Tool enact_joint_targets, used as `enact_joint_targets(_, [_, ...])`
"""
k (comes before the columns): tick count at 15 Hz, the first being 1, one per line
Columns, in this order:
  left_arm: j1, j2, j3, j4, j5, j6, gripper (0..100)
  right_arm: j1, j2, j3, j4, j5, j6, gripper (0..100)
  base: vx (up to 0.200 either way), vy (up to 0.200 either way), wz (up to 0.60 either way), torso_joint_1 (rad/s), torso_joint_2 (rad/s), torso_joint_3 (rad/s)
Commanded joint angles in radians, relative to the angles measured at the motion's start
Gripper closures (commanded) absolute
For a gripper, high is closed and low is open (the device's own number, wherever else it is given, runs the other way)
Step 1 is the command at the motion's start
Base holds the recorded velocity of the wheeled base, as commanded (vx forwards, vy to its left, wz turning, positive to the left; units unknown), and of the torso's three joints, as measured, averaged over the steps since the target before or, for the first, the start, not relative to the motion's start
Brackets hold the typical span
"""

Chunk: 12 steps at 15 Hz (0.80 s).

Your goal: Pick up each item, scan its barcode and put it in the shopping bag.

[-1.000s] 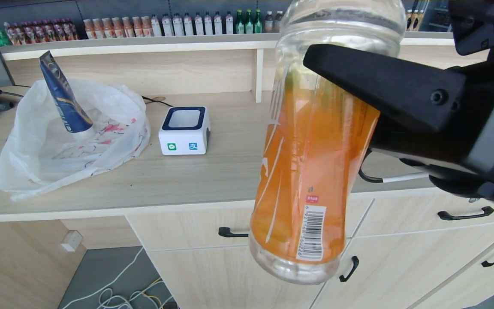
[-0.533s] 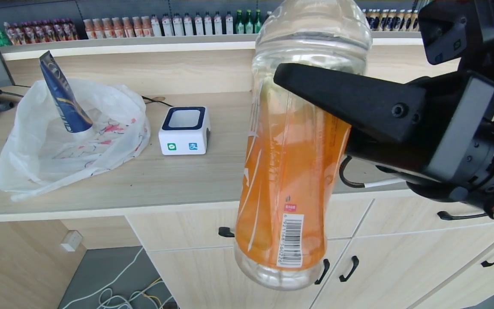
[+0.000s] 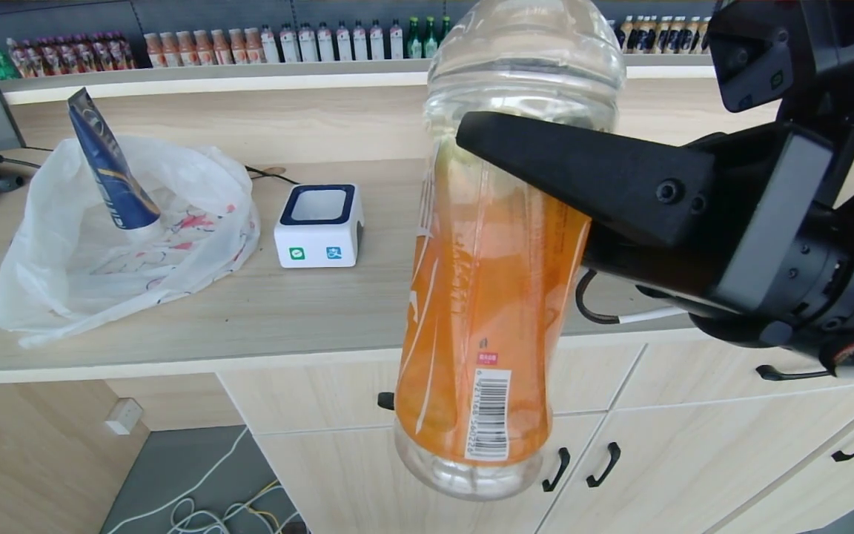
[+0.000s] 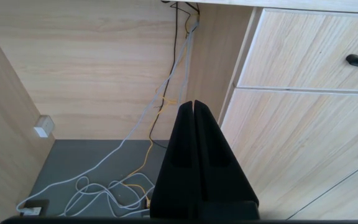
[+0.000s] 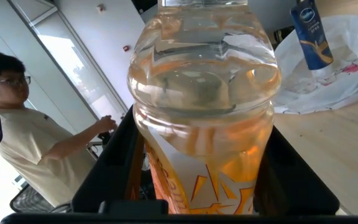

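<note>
A long, light wood surface (image 3: 323,311) runs across the room. Under it there are drawers (image 3: 694,460) with black handles. Behind it is a shelf (image 3: 249,70) with a row of small bottles.

A big white shopping bag (image 3: 86,259) lies open on the left part of the surface. It is crumpled and has some pink marks on it.

A bottle (image 3: 486,311) of orange drink is up in the air, close to the head camera and in front of the edge of the surface. It is well apart from the bag. It leans a little. An orange label wraps the lower part, and the upper part is clear.

The right end effector (image 3: 494,156) is clamped on the bottle. One black finger (image 3: 583,178) lies across the bottle's upper half. In the right wrist view the bottle (image 5: 204,93) sits between the two black fingers.

The left end effector (image 4: 194,155) hangs low beside the drawers, above some wires on the floor. Its two black fingers are pressed flat together with nothing between them.

A small white scanner box (image 3: 319,226) with a dark blue top stands on the surface, just beside the bag.

A blue packet (image 3: 108,167) stands tilted inside the bag.

A white barcode label (image 3: 496,415) is near the bottle's low end, facing the head camera.
</note>
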Motion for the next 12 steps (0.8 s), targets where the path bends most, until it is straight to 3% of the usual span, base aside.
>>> enact_joint_targets(1, [0.0, 0.0, 0.0, 0.0, 0.0, 0.0, 100, 0.0, 0.002, 0.001, 0.0, 0.0, 0.0, 100, 0.0, 0.0, 0.0, 0.0, 0.0, 0.0])
enact_joint_targets(12, [0.0, 0.0, 0.0, 0.0, 0.0, 0.0, 100, 0.0, -0.015, 0.031, -0.006, -0.003, -0.018, 100, 0.0, 0.0, 0.0, 0.0, 0.0, 0.0])
